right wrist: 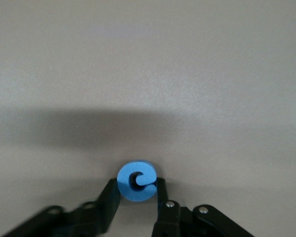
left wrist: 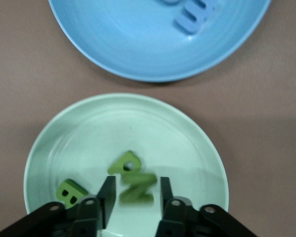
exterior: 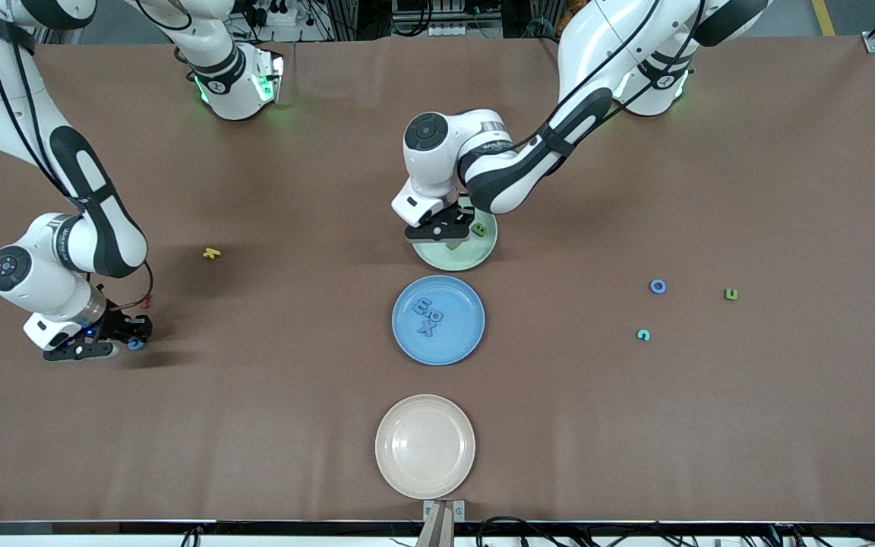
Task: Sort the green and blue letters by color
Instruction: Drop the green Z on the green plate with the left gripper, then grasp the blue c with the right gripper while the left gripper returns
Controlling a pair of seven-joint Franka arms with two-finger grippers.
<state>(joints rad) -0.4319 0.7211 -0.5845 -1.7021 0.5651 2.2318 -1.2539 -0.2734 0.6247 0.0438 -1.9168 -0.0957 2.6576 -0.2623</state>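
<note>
My left gripper [exterior: 451, 234] [left wrist: 134, 191] hangs open just over the pale green plate [exterior: 475, 262] [left wrist: 138, 123]. A green letter Z [left wrist: 137, 187] shows blurred between its fingers, touching neither. Two other green letters lie on that plate: a B [left wrist: 70, 192] [exterior: 480, 228] and another [left wrist: 126, 164] beside the Z. My right gripper [exterior: 130, 340] [right wrist: 137, 185] is down at the table near the right arm's end, closing on a round blue letter [right wrist: 137, 179] [exterior: 135, 343]. The blue plate [exterior: 460, 334] [left wrist: 138, 44] holds three blue letters [exterior: 427, 315].
An empty cream plate [exterior: 424, 446] sits nearest the front camera. Toward the left arm's end lie a blue O [exterior: 658, 286], a green letter [exterior: 731, 294] and a teal letter [exterior: 643, 334]. A yellow letter [exterior: 212, 253] and a dark red one [exterior: 145, 302] lie near the right arm.
</note>
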